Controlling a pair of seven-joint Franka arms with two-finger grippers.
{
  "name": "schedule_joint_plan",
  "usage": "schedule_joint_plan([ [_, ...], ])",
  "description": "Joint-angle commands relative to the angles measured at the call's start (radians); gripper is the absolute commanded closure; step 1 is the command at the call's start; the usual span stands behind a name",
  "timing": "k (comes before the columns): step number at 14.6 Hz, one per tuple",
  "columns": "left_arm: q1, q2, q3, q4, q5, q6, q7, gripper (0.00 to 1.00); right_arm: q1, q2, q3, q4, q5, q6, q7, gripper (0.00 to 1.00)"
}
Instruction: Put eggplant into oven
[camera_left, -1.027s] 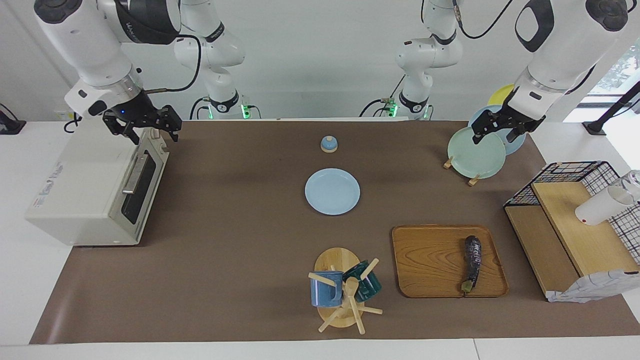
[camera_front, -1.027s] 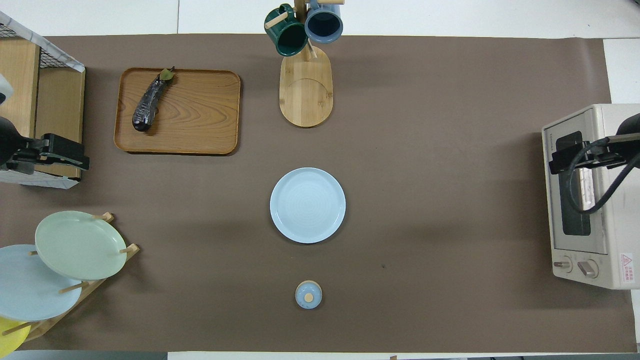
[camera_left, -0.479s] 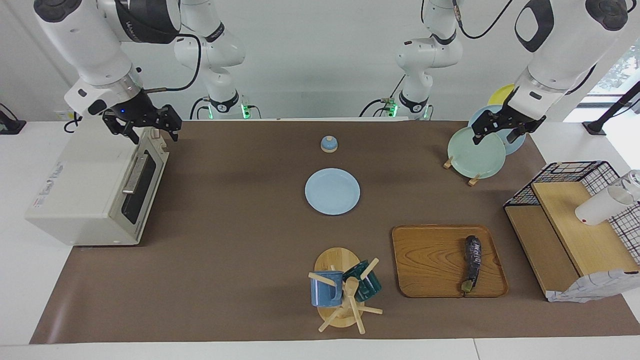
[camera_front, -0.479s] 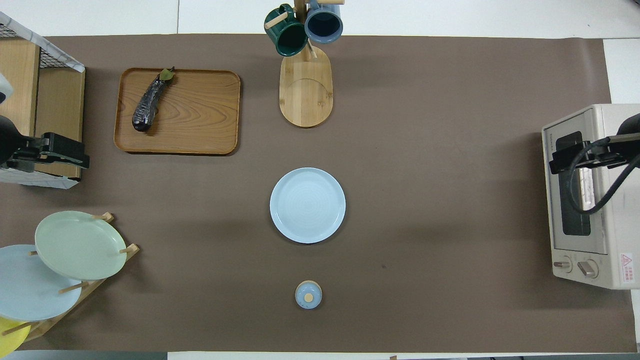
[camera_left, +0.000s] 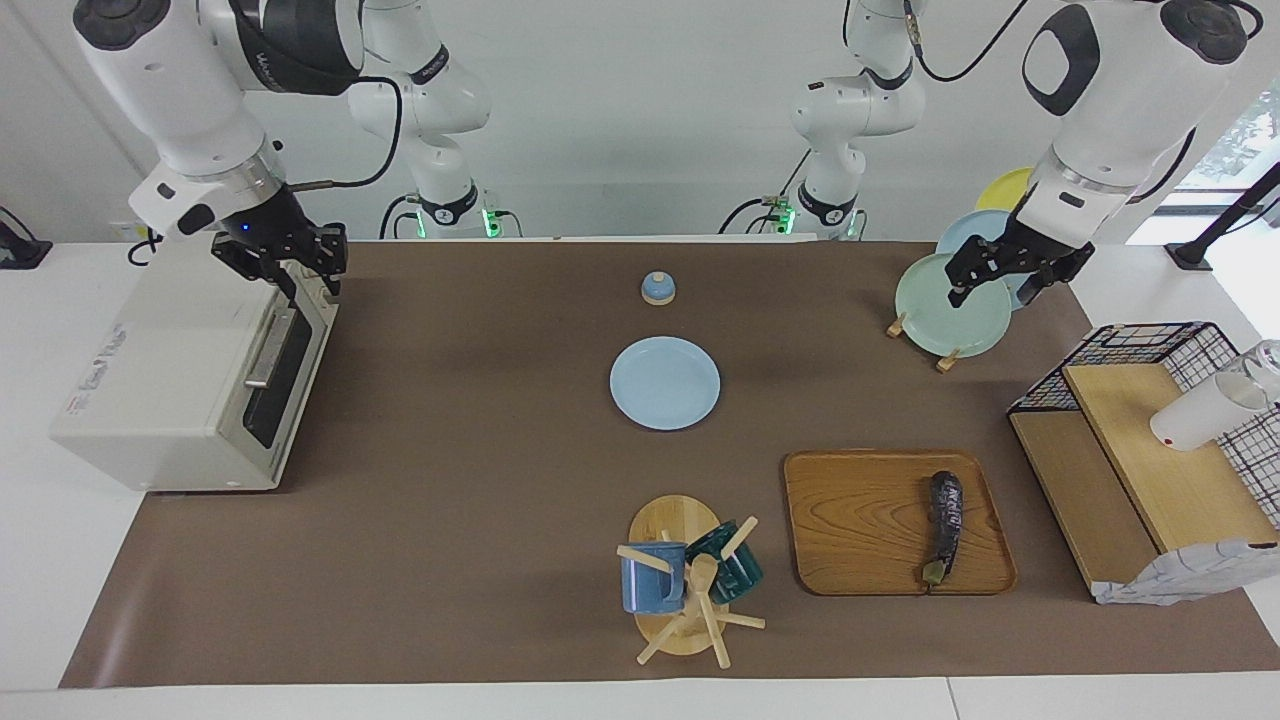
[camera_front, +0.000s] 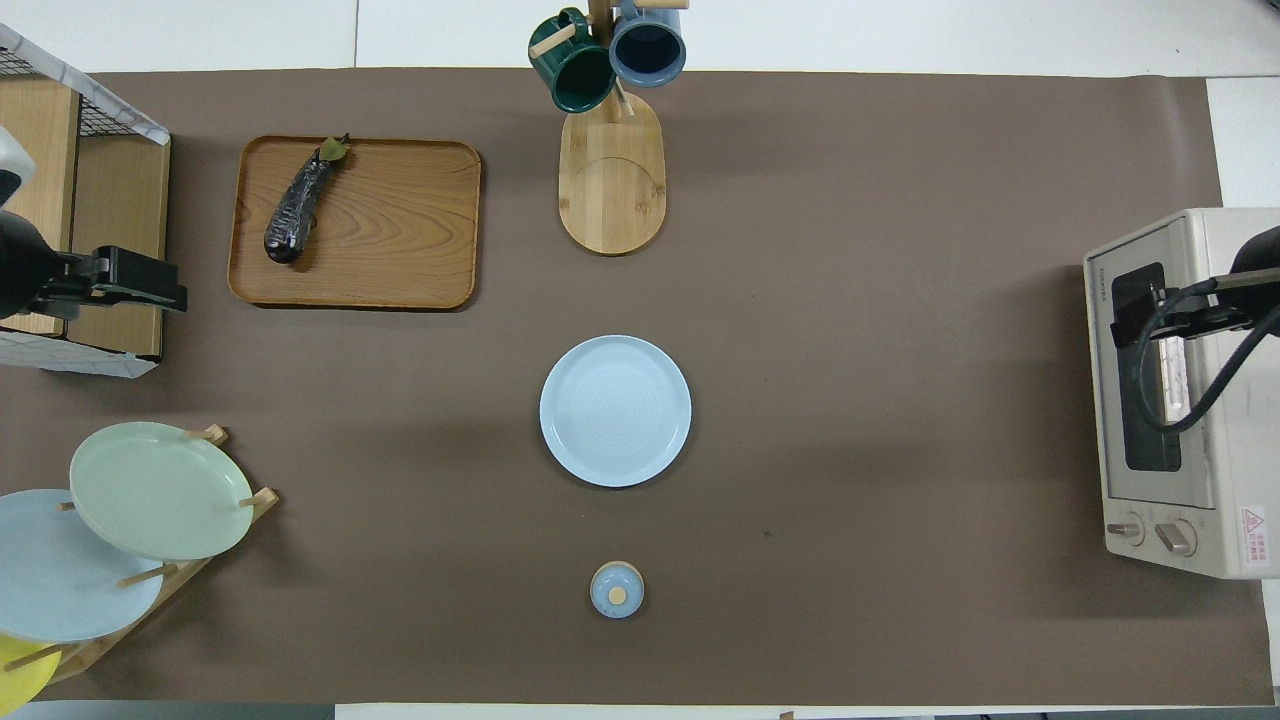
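Observation:
The eggplant (camera_left: 945, 520) (camera_front: 297, 205) lies on a wooden tray (camera_left: 860, 520) (camera_front: 400, 230) toward the left arm's end of the table, with its green stem pointing away from the robots. The off-white oven (camera_left: 170, 380) (camera_front: 1220, 400) stands at the right arm's end with its dark glass door closed. My right gripper (camera_left: 300, 268) (camera_front: 1130, 318) hangs over the oven's door edge and holds nothing that shows. My left gripper (camera_left: 997, 283) (camera_front: 165, 290) is open and empty, up in the air by the plate rack, apart from the eggplant.
A light blue plate (camera_left: 665, 383) lies mid-table, with a small blue lid (camera_left: 658, 288) nearer the robots. A mug tree (camera_left: 690, 580) stands beside the tray. At the left arm's end are a plate rack (camera_left: 950, 305) and a wire-and-wood shelf (camera_left: 1150, 450) with a white cup (camera_left: 1200, 410).
My right gripper has begun to close over the oven's door edge. My left gripper has drifted slightly away from the plates toward the shelf. Eggplant and oven are unmoved.

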Motion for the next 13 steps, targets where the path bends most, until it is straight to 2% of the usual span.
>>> schedule_joint_plan([
  [1, -0.002, 0.076, 0.004, 0.017, 0.008, 0.052, -0.004, 0.00, -0.045, -0.051, 0.004, -0.100, -0.024, 0.058, -0.016, 1.00],
  [4, 0.005, 0.168, 0.007, 0.056, 0.008, 0.096, 0.003, 0.00, -0.043, -0.061, 0.006, -0.181, -0.117, 0.143, 0.095, 1.00],
  [8, 0.003, 0.298, 0.005, 0.085, 0.008, 0.168, 0.040, 0.00, -0.048, -0.050, 0.004, -0.264, -0.167, 0.254, 0.098, 1.00],
  [10, 0.005, 0.364, 0.007, 0.083, 0.012, 0.266, 0.092, 0.00, -0.051, -0.036, 0.006, -0.282, -0.219, 0.280, 0.101, 1.00],
  [13, 0.021, 0.445, 0.007, 0.080, 0.018, 0.366, 0.195, 0.00, -0.086, -0.022, 0.006, -0.304, -0.231, 0.312, 0.100, 1.00],
])
